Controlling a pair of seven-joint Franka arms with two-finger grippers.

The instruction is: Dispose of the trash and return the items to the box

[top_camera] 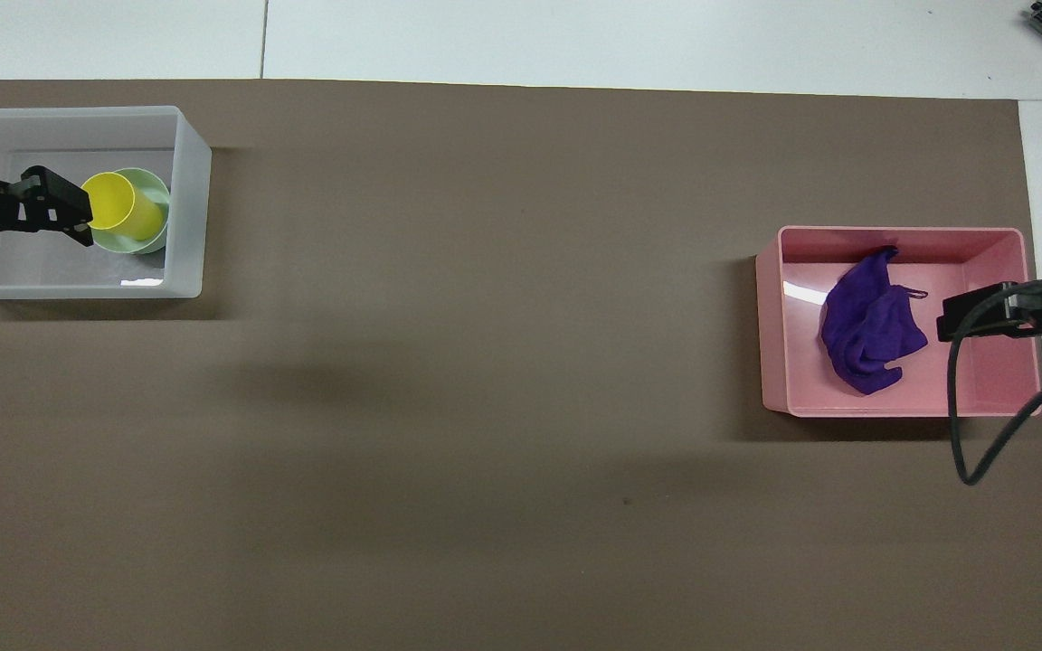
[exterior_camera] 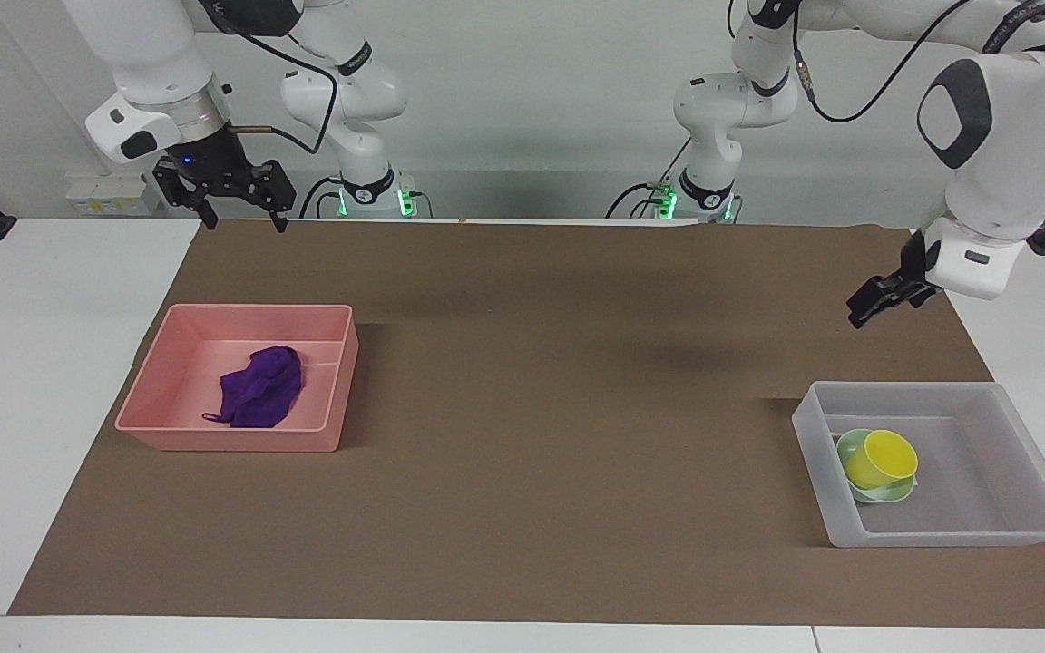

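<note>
The rag point(exterior_camera: 259, 386), a deep-purple soft cloth lying crumpled with a thin loop at one edge, rests on the floor of the pink tray point(exterior_camera: 323, 381), a rigid rectangular container with sloped walls at the right arm's end of the brown mat point(exterior_camera: 522, 399). The cup point(exterior_camera: 882, 456), smooth yellow plastic, lies tilted in the bowl point(exterior_camera: 852, 448), a pale mint-green round dish slightly wider than the cup; most of the bowl is covered by the cup, so only part of its rim shows. Both sit in the box point(exterior_camera: 985, 535), a translucent whitish rectangular bin with low walls at the left arm's end of the mat, in the part of the box nearer the table's middle. A small bright patch shows on the box floor in the overhead view; whether it is a label or glare cannot be determined. The left gripper point(exterior_camera: 874, 304) hangs empty in the air over the box, touching nothing; its fingers are spread, one partly cut off at the overhead frame edge. The right gripper point(exterior_camera: 241, 216) waits raised over the pink tray, above the tray's end of the table, fingers apart and empty; in the overhead view only a dark portion and a looping cable point(top_camera: 969, 398) show.
</note>
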